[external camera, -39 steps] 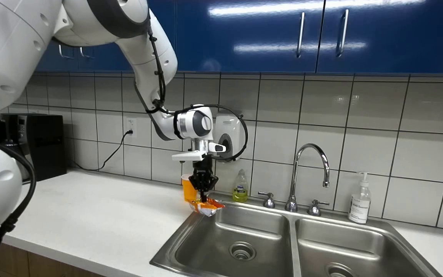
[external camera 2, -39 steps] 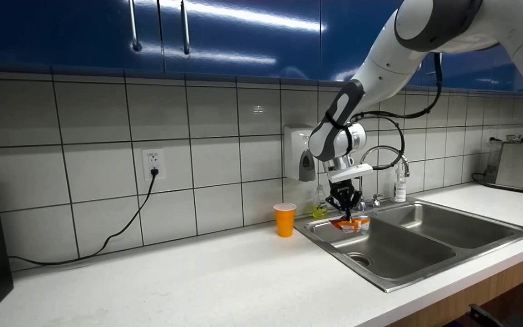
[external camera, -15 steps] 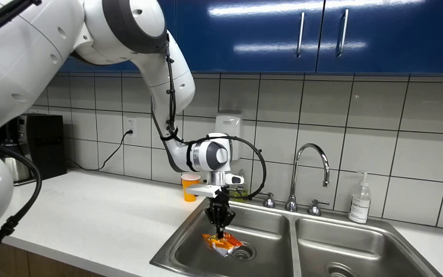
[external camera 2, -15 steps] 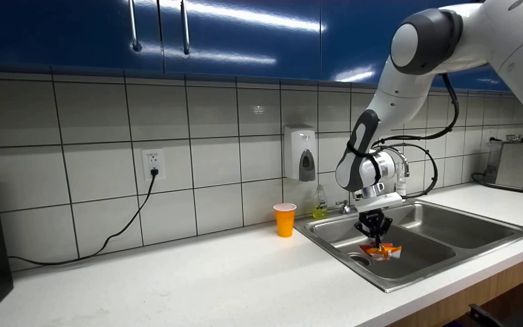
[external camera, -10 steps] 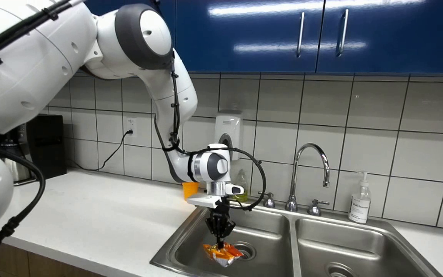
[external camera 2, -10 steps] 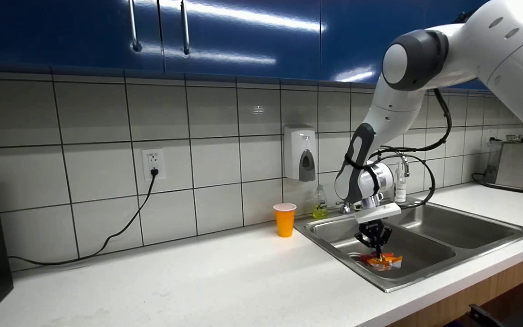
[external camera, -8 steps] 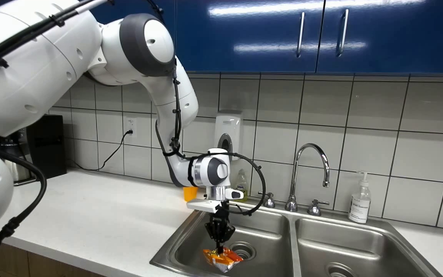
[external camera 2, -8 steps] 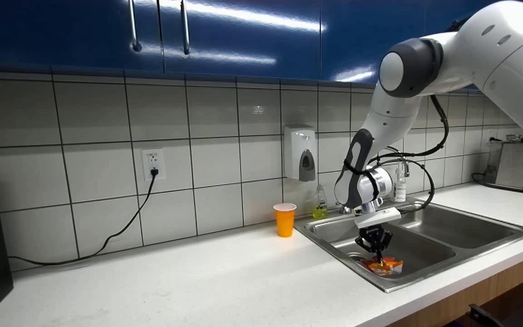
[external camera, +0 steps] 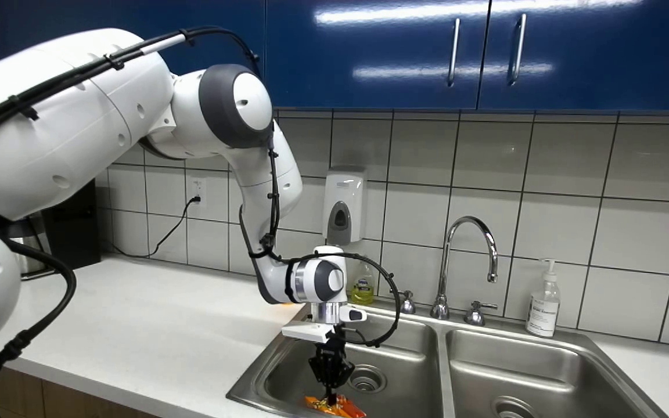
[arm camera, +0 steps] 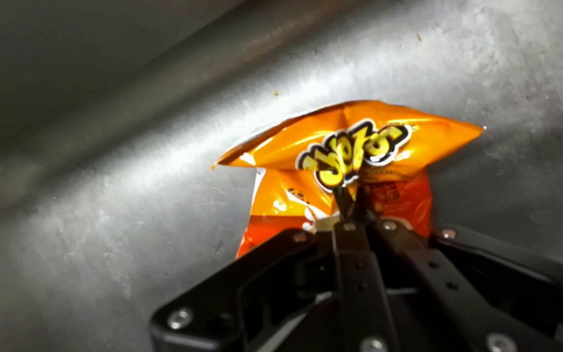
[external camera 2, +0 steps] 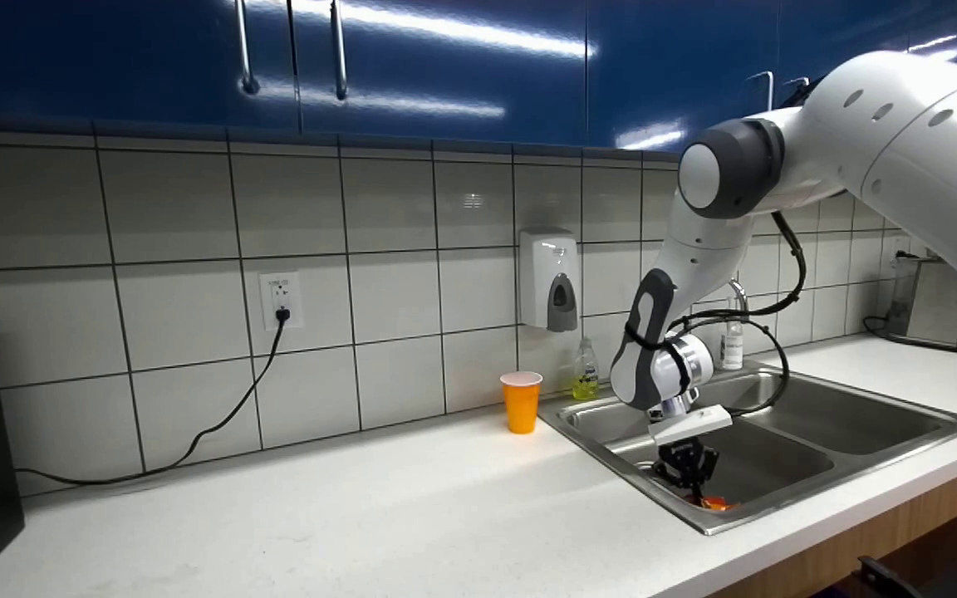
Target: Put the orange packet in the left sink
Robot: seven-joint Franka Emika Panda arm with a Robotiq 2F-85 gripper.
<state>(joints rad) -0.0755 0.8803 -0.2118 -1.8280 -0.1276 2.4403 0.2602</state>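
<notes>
The orange packet is crinkled, with reddish lower parts and yellow lettering. It shows low in the left sink near its front in both exterior views (external camera: 345, 407) (external camera 2: 718, 504), partly hidden by the rim or frame edge. In the wrist view the packet (arm camera: 384, 122) is pinched and folded between the fingertips. The left sink is the steel basin (external camera: 395, 371) (external camera 2: 769, 457); its floor fills the wrist view (arm camera: 115, 234). My gripper (external camera: 331, 399) (external camera 2: 697, 497) (arm camera: 352, 200) points down inside the basin, shut on the packet. I cannot tell whether the packet touches the sink floor.
The right basin (external camera: 509, 360) lies past a divider (external camera: 444, 371). The faucet (external camera: 468, 223), a dish soap bottle (external camera: 362, 284) and a pump bottle (external camera: 543, 307) stand behind the sinks. An orange cup (external camera 2: 521, 403) stands upright on the counter (external camera 2: 379, 498) beside the sink.
My gripper carried the packet from the back corner of the sink forward over the left basin, then down into it. In the last half second it moved lower, still holding the packet.
</notes>
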